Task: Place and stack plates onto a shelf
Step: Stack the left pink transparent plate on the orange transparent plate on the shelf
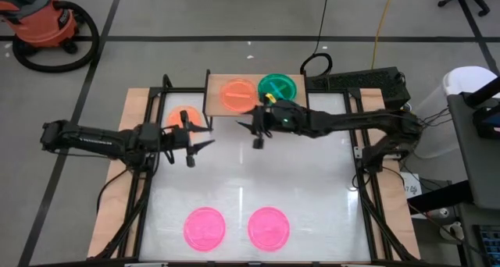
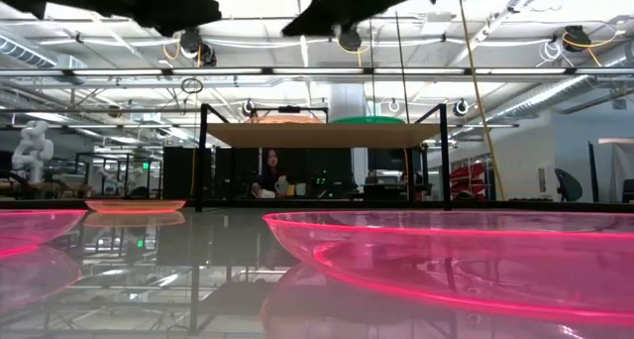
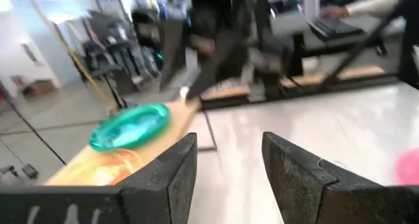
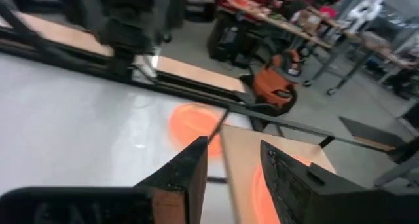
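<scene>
The light-wood shelf (image 1: pixel 254 103) stands at the table's far middle. An orange plate (image 1: pixel 238 95) and a green plate (image 1: pixel 279 86) lie side by side on its board. Another orange plate (image 1: pixel 183 119) lies on the table left of the shelf. Two pink plates (image 1: pixel 205 226) (image 1: pixel 269 226) lie near the front edge. My left gripper (image 1: pixel 201 151) is open and empty above the table, near the table's orange plate. My right gripper (image 1: pixel 248 134) is open and empty, just in front of the shelf. No blue plates show.
The shelf's thin black legs (image 2: pixel 203 156) stand on the table. Wooden strips (image 1: pixel 133 142) run along the table's left and right sides. An orange shop vacuum (image 1: pixel 47 25) stands on the floor beyond the far left. Bare white tabletop (image 1: pixel 258 177) lies between the grippers and the pink plates.
</scene>
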You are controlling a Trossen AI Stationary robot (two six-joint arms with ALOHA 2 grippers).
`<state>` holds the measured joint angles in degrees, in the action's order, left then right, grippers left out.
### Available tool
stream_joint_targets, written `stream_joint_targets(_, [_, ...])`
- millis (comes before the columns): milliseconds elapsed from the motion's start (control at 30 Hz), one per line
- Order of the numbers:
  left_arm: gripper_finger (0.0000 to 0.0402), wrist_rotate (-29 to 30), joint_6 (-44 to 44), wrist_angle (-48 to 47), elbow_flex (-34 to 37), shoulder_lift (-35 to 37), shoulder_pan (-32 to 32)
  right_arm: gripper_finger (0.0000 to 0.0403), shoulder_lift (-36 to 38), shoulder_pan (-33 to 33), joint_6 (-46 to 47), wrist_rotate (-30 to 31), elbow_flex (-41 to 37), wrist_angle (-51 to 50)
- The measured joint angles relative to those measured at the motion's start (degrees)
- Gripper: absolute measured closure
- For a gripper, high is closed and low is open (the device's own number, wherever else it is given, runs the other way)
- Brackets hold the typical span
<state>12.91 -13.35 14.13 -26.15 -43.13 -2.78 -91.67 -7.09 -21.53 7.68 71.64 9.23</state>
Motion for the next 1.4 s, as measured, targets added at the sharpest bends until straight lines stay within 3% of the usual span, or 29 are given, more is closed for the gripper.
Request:
stream_joint_targets(167, [0.0222,0.6,0.6,-3.4,-2.9,-2.9,-6.1,0.0284,7.7,4.5,5.1,3.7,-1.8,-9.5])
stream_joint_targets(500, [0.0222,-6.0,-3.3,4.4,-4.2,-16.3,-11.3,0.0284,22.5,12.3,12.0,9.5,-17.5,-9.5])
stream_joint_targets(633, [0.0222,-7.6,0.4,0.0,-6.3,-21.5,-11.2,0.0284,27.9,14.4,14.7,12.2,-23.6,-7.7])
stream_joint_targets(767, [0.0222,-13.6,3.8,-9.1,-8.9,-26.6,-11.2,0.0284,32.0,15.9,14.8,12.2,-28.6,-2.9])
stream_joint_targets(1033, [0.0222,-16.7,11.8,-29.7,-13.0,-33.4,-11.8,0.0284,35.4,16.2,16.0,12.2,-31.5,0.2])
stream_joint_targets(1300, [0.0222,-28.8,16.1,-30.3,-10.9,-38.5,-14.7,0.0284,34.2,16.2,16.0,12.0,-31.5,-0.2])
stream_joint_targets(1400, [0.0222,-29.4,17.3,-28.7,-10.9,-39.4,-16.3,0.0284,34.0,16.3,17.2,12.0,-31.5,-0.1])
